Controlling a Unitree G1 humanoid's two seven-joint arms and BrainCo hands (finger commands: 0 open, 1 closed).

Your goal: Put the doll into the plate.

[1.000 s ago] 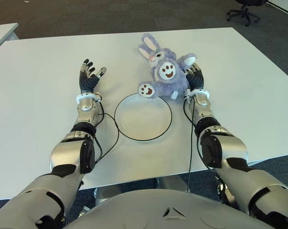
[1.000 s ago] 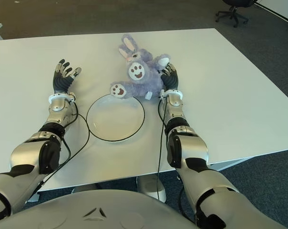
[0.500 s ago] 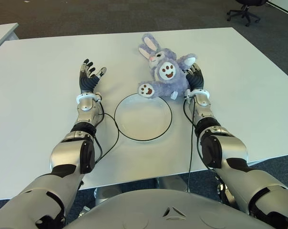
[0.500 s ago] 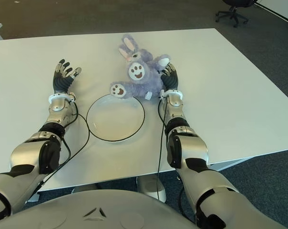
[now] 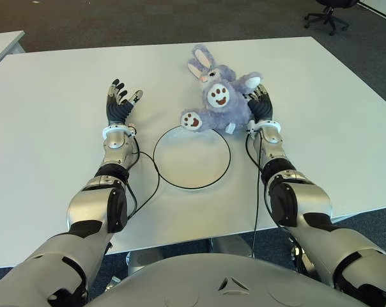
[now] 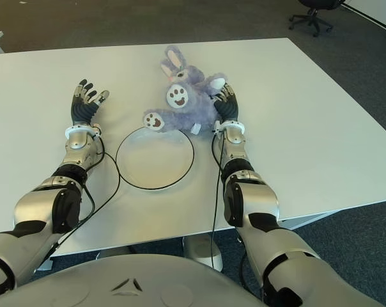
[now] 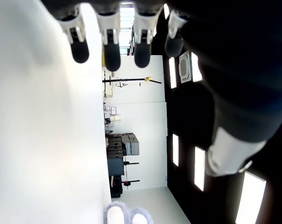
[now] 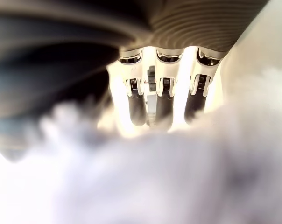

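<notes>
Left eye view: purple rabbit doll [image 5: 220,104] lies on its back at upper centre of the white table [image 5: 52,160], one foot reaching the far rim of the plate [image 5: 192,157] (white, dark-edged, nothing inside it). The right hand [image 5: 260,107] is pressed against the doll's side, right of centre in the frame, fingers extended along the plush, not wrapped round it. The left hand [image 5: 120,105] shows left of the plate, well apart from the doll, fingers spread and upward, holding nothing. A cable [image 5: 142,185] curves along the plate's left edge.

Right eye view: same layout; an office chair [image 6: 311,16] stands at the upper right on the dark floor.

Left wrist view: the left hand's fingertips [image 7: 111,49] hang straight and separated above the bare table; the doll's ears show small at the bottom edge.

Right wrist view: three fingers [image 8: 163,105] of the right hand reach straight out, with purple plush filling the lower frame against them (contact, no closed grasp).
</notes>
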